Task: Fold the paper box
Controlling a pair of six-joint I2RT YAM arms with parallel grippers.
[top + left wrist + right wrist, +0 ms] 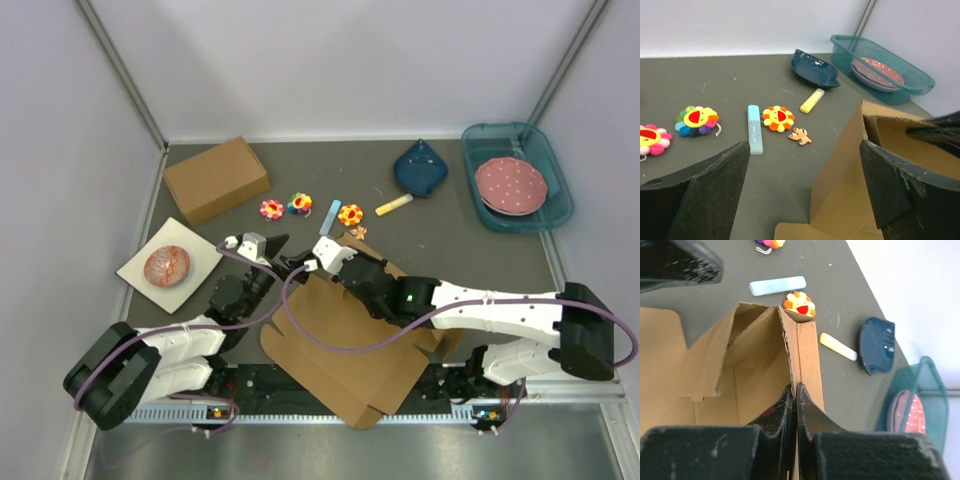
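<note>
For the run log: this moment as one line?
plain brown cardboard die-cut box: part-folded, wall up | right tool: shut on its wall | left tool: open, empty

Watching paper box [330,380]: plain brown die-cut cardboard, part-folded. Most of sheet lies flat on my side of orange flower toy [350,214], turned diagonally, rounded flaps spread out. I see end nearest toy raised: upright wall panels meet at a corner just short of toy, top open, short tab bent inward. Cut edges look rough, inner face same bare brown.
</note>
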